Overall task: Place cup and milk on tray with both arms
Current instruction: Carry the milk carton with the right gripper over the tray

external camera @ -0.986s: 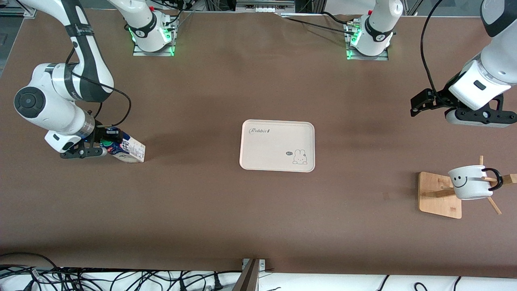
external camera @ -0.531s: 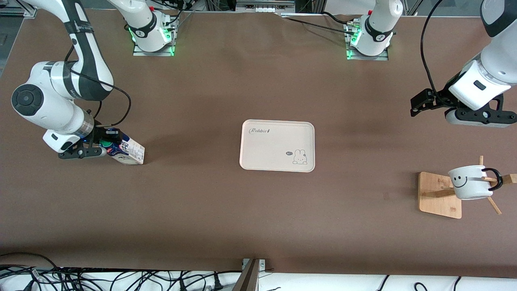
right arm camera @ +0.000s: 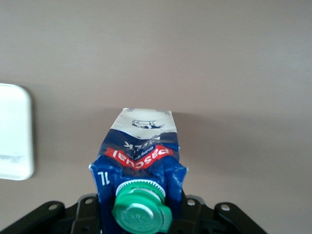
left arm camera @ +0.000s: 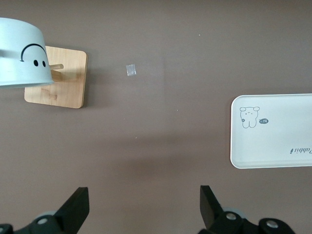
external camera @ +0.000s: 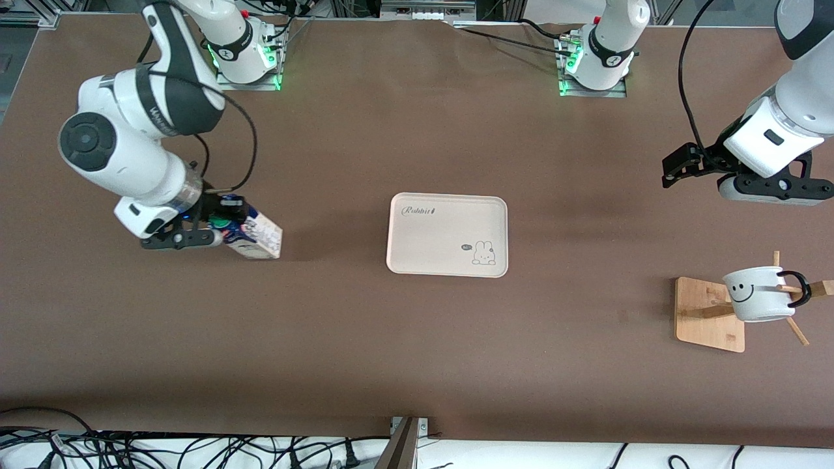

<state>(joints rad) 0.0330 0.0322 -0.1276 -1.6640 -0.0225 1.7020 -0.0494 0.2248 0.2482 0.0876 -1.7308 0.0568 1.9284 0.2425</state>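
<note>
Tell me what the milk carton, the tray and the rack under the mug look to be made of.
Milk carton: printed paperboard, slightly glossy, creased at the gable; its green cap looks like ribbed plastic. Tray: smooth matte cream, probably plastic or melamine, judging by the moulded rounded rim. Rack: pale unpainted wood, perhaps bamboo, with visible grain and dowel pegs.

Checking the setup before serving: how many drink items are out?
2. A milk carton in the right claw, toward the right arm's end; a mug hanging on the wooden rack at the left arm's end.
</note>
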